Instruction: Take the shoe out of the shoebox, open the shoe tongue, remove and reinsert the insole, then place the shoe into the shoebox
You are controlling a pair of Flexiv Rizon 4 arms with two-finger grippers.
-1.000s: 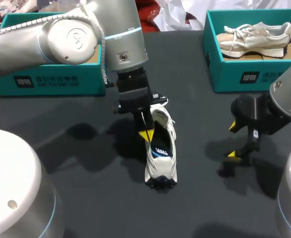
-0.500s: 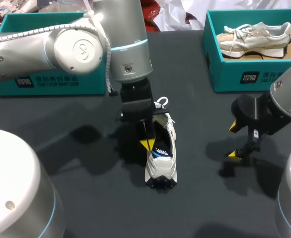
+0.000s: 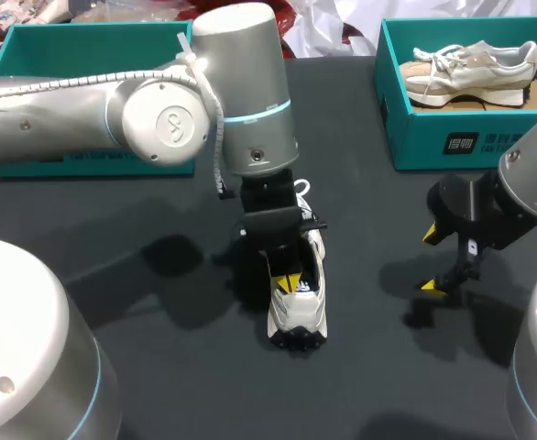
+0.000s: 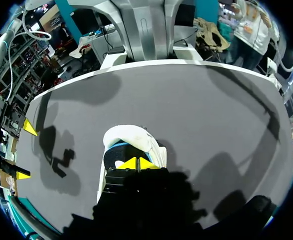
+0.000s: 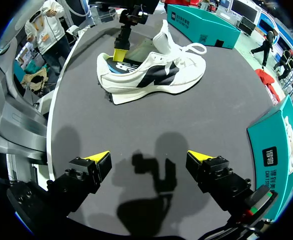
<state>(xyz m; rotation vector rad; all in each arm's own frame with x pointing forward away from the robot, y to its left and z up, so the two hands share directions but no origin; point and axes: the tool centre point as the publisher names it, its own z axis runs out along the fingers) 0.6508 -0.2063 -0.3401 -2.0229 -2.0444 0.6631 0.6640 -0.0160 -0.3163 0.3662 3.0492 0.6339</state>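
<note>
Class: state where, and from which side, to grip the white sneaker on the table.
Likely best: pinch the heel collar of the white sneaker from above, one finger inside the opening, one behind the heel; it stands upright on its sole, opening upward.

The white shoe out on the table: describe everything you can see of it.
The white shoe is a low sneaker with a dark side panel, white laces and a blue insole. It stands upright on the dark table, heel toward the robot, tongue lifted. The left hand is down in the heel opening, yellow tips together above the insole. Nothing else touches it.
</note>
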